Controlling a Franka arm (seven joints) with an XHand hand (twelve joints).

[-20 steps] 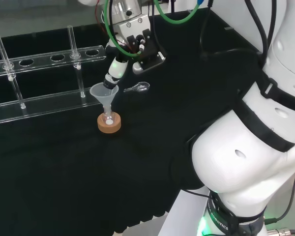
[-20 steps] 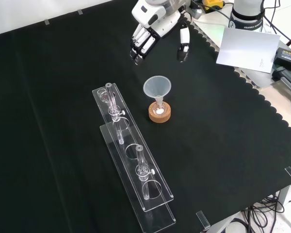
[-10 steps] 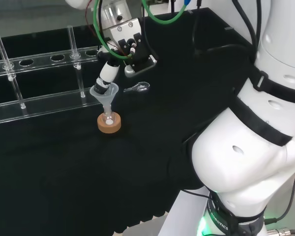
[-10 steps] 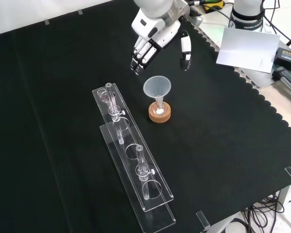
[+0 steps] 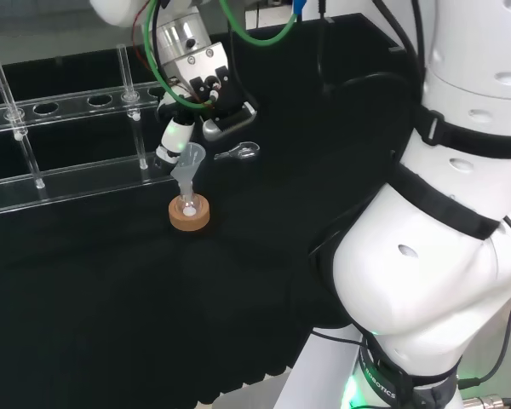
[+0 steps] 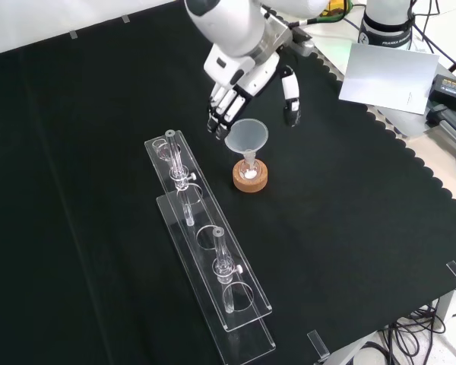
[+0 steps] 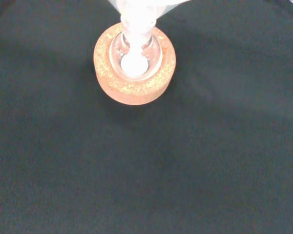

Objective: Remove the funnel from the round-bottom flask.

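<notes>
A black cloth covers the bench. On it sits a cork ring (a stand) bearing a small round-bottom flask. To its left in the front view lies a long clear rack. A small clear piece lies beyond in the head view.

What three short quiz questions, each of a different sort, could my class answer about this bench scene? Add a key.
1. True or false: the funnel lies flat on the cloth.
2. What does the round-bottom flask rest on? A) red ribbed ring B) cork ring C) bare cloth
3. Fill in: the hand has its fingers ____ beside the funnel.

Key
1. False; it stands in the flask.
2. B
3. Open
</notes>
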